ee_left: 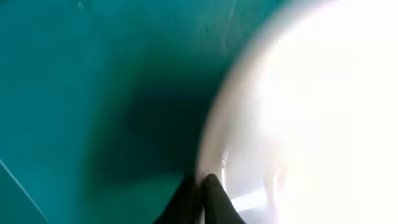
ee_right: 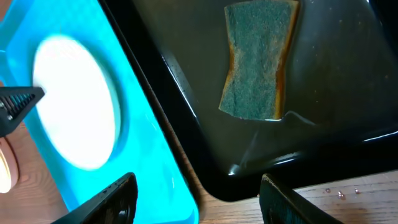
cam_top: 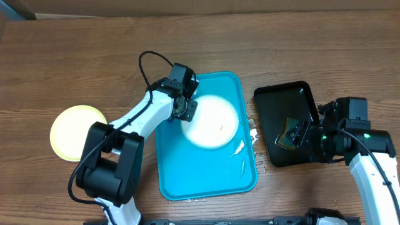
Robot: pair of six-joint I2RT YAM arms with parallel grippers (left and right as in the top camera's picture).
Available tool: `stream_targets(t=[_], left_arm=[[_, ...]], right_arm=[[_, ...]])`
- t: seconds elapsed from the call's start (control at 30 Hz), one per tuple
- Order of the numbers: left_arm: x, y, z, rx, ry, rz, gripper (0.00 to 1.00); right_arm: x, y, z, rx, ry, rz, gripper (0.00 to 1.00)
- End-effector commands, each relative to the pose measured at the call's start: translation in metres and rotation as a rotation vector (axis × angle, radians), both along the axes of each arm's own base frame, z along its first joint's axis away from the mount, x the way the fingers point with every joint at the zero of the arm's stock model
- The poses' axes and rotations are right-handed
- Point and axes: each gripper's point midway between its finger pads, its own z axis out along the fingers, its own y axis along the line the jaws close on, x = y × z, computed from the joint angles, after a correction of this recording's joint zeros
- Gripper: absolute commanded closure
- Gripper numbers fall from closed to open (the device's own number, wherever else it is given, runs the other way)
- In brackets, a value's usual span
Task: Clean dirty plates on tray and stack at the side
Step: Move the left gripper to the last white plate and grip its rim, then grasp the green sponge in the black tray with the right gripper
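A white plate (cam_top: 212, 122) with a small orange-red smear lies on the turquoise tray (cam_top: 206, 178), in its far half. It looks blurred. My left gripper (cam_top: 185, 108) is shut on the plate's left rim; the left wrist view shows the two dark fingertips (ee_left: 202, 190) pinched together on the white edge (ee_left: 298, 112). A pale yellow-green plate (cam_top: 77, 132) lies on the table at the far left. A second white plate is not in view. My right gripper (cam_top: 299, 134) is open and empty over the black tray; it also shows in the right wrist view (ee_right: 196, 199).
The black tray (cam_top: 275, 100) stands right of the turquoise tray and holds a green-and-yellow sponge (ee_right: 258, 59). White smears and droplets (cam_top: 240, 150) lie on the turquoise tray's right side and on the wood between the trays.
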Motion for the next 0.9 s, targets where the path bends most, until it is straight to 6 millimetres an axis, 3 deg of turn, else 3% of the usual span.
stream_targets(t=[0.0, 0.13, 0.27, 0.4, 0.5, 0.63, 0.7, 0.87], left_arm=[[-0.022, 0.005, -0.018, 0.014, 0.104, -0.017, 0.96], [-0.046, 0.014, -0.020, 0.023, 0.219, 0.156, 0.96], [-0.074, 0.007, -0.019, -0.025, 0.355, 0.246, 0.96], [-0.081, 0.002, -0.017, -0.051, 0.394, 0.239, 0.96], [-0.082, 0.002, -0.017, -0.049, 0.393, 0.224, 0.95], [-0.081, 0.002, -0.017, -0.052, 0.390, 0.225, 0.82], [-0.080, 0.001, -0.017, -0.054, 0.388, 0.224, 0.77], [-0.078, -0.009, -0.016, -0.113, 0.390, 0.215, 0.71]], right_arm=[[0.005, 0.004, 0.002, 0.009, -0.034, 0.032, 0.37], [0.015, 0.003, 0.000, 0.015, -0.047, 0.005, 0.41], [0.023, 0.001, -0.018, 0.002, 0.016, -0.023, 0.48], [0.029, 0.000, -0.046, -0.076, 0.090, -0.024, 0.48], [0.032, -0.011, -0.071, -0.202, 0.160, -0.072, 0.50], [0.035, -0.021, -0.094, -0.297, 0.213, -0.121, 0.53], [0.039, -0.019, -0.103, -0.298, 0.220, -0.115, 0.59], [0.044, -0.017, -0.117, -0.306, 0.233, -0.111, 0.88]])
